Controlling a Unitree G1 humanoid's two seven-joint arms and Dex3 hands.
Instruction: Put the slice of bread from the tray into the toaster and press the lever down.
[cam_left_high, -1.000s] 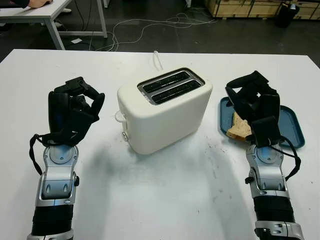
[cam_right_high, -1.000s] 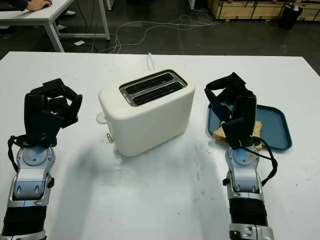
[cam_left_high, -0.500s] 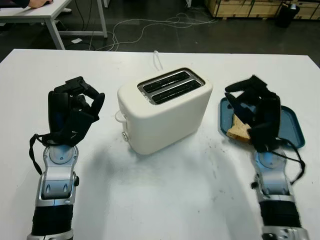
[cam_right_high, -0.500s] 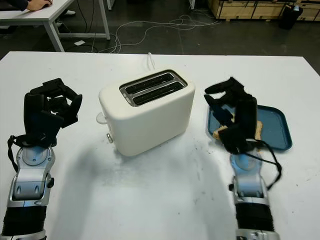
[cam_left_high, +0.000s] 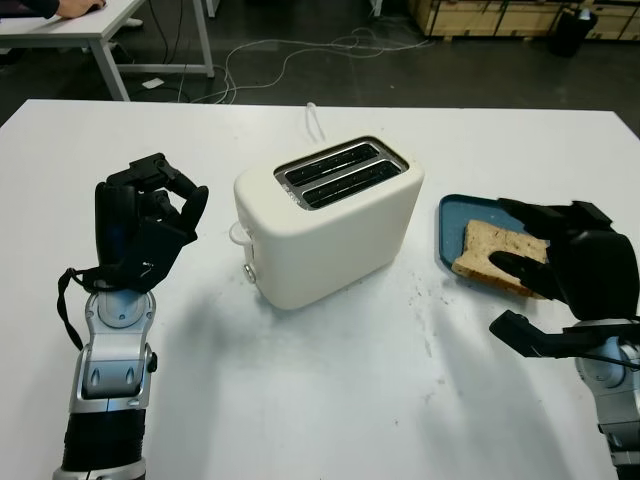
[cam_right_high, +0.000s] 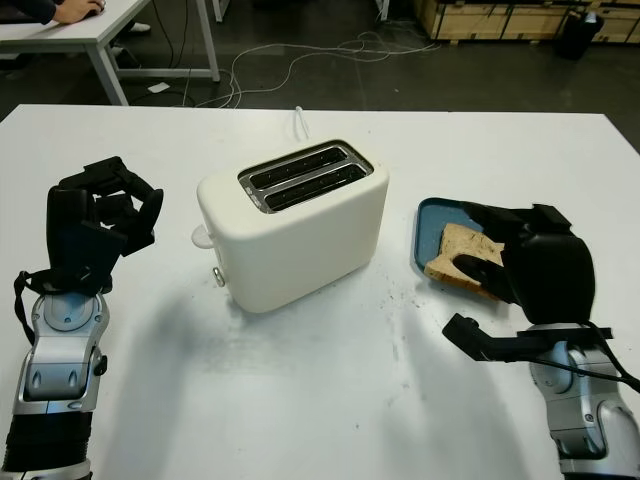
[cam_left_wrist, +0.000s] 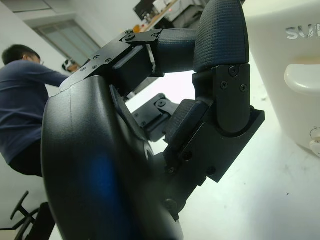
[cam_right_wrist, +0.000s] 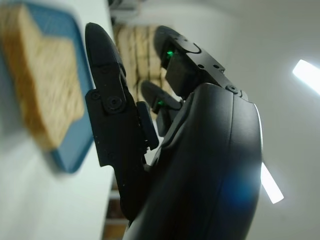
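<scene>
White surface (cam_left_high: 330, 400) carries all. Cream toaster (cam_left_high: 330, 225) at centre, two slots up, lever (cam_left_high: 240, 235) on end facing left hand. Blue tray (cam_left_high: 455, 215) right of toaster. Bread slice (cam_left_high: 495, 255) lies flat in tray: likely light, soft, crumbly, tears under hard pinch; take by near edge, gentle. Right hand (cam_left_high: 575, 275) at slice, released, grasping nothing. Left hand (cam_left_high: 145, 225) parked left of toaster, clenched, empty.

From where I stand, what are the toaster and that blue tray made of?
Toaster: probably plastic, a smooth cream shell with a soft sheen, and dark metal-looking slots. Tray: likely plastic, matte blue with a moulded raised rim.
</scene>
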